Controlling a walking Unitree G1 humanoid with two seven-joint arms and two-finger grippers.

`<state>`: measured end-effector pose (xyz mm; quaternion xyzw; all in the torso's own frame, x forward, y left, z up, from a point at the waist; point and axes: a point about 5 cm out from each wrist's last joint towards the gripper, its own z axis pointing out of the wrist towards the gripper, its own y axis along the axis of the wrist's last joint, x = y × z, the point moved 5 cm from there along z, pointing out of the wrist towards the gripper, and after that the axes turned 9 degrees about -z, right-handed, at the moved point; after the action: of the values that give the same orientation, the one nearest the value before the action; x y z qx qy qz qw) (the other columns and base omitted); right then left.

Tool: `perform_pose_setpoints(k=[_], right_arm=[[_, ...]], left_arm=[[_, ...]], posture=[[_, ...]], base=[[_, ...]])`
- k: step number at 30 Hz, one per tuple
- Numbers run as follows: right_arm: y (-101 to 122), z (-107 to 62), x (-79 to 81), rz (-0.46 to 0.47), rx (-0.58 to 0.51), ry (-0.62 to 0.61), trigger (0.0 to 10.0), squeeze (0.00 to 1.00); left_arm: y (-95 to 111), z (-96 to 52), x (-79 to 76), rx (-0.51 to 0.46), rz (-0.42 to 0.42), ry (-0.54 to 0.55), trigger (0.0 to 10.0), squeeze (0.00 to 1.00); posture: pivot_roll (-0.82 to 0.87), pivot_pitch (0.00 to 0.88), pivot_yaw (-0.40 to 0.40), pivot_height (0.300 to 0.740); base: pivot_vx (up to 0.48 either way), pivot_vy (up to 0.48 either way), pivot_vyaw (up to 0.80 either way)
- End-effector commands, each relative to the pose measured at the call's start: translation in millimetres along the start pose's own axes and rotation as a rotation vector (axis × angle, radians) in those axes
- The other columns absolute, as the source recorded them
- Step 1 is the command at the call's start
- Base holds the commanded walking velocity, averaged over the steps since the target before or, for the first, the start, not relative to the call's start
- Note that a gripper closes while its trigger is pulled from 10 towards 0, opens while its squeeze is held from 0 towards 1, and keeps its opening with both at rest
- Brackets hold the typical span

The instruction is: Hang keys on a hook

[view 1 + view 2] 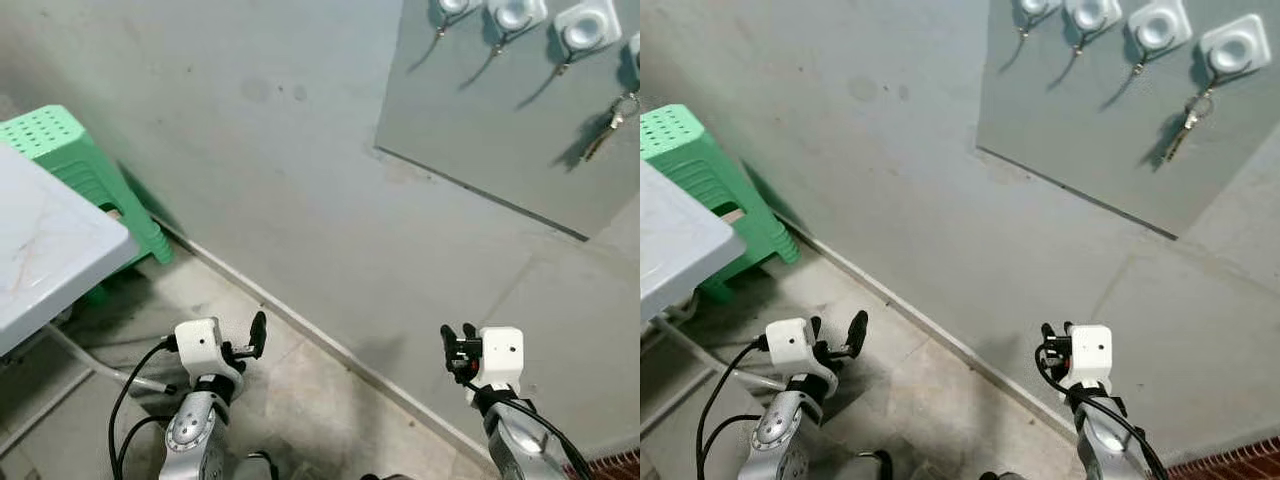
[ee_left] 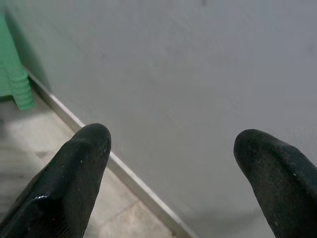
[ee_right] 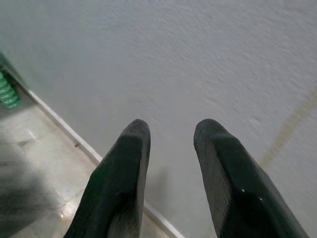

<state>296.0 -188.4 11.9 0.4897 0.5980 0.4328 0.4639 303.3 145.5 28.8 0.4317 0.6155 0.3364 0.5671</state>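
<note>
A grey panel [image 1: 1080,150] is fixed high on the grey wall [image 1: 250,150], and it carries a row of white square hooks. Four hooks show in the right eye view, the last of them [image 1: 1236,46] at the right end; the left eye view cuts that one off at its edge. One bunch of keys [image 1: 1190,120] hangs from this right-most hook, dangling against the panel with its shadow beside it. The other three hooks, such as the one [image 1: 1159,27] next to it, carry nothing.

Both arms are held low, well below the panel and well apart from the keys. The left gripper [image 1: 255,337] is near the floor line, and the left wrist view shows its two black fingers [image 2: 74,173] spread wide with only wall and skirting between them. The right gripper [image 1: 457,345] sits at about the same height; its fingers [image 3: 124,173] are parted by a narrow gap and hold nothing.

One green plastic stool [image 1: 75,160] stands against the wall on the left, partly under the corner of a pale surface [image 1: 50,240]. Each wrist view catches a green sliver of that stool [image 2: 12,74], with the tiled floor [image 3: 34,163] below.
</note>
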Motion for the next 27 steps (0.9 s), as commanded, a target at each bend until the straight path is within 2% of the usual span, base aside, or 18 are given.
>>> perform_pose_setpoints(k=[1,17,27], right_arm=[[3.5,0.1,-4.0,-0.002,-0.009,-0.007,10.0,0.0],[3.5,0.3,-3.9,-0.003,-0.004,0.004,10.0,0.0],[14.9,2.4,-10.8,-0.009,-0.038,0.005,10.0,0.0]], left_arm=[[-1.3,-1.0,0.8,-0.002,-0.004,0.002,10.0,0.0],[-0.3,-4.1,1.4,-0.017,-0.009,0.009,10.0,0.0],[7.9,-6.4,-0.1,-0.035,0.05,-0.023,10.0,0.0]], posture=[[-0.01,0.092,-0.048,0.74],[0.0,0.102,-0.063,0.74],[0.01,0.102,-0.073,0.74]], base=[[0.0,0.0,0.8],[0.0,0.0,0.8],[0.0,0.0,0.8]])
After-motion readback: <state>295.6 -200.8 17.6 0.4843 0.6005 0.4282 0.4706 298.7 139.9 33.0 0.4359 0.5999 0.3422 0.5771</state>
